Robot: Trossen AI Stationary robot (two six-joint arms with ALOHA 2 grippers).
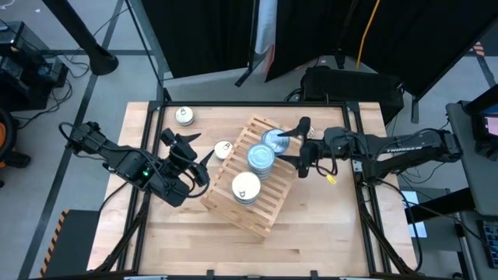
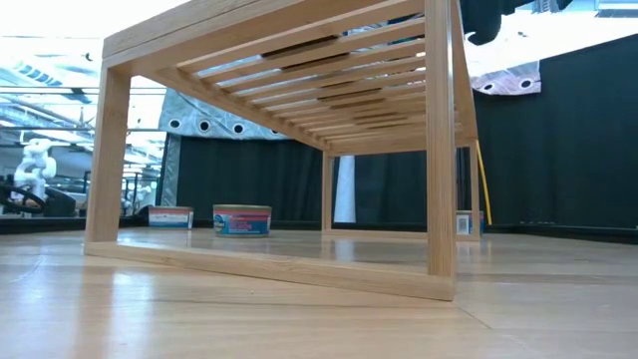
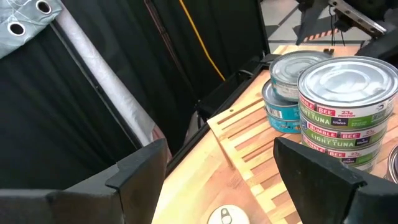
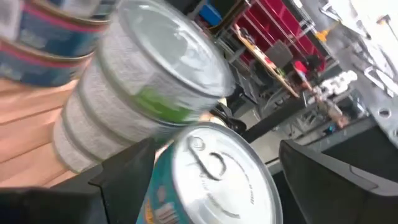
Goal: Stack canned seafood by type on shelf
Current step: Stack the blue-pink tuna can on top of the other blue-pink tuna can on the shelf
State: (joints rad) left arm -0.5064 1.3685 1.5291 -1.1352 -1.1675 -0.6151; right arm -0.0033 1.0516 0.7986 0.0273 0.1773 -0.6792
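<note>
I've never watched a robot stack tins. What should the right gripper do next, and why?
Probably ease back and clear. The right gripper is open beside the stack of blue tins on the shelf and holds nothing, while the left gripper waits open near a loose tin on the table.

We see an evenly lit table [image 1: 327,233] from above; right wrist tins [image 4: 155,81] blur, with backlight glare at ten o'clock in the low view.

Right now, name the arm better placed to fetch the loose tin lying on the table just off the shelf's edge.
Left. The left gripper is open beside the loose tin; the right gripper is across the shelf, at the stacks.
</note>
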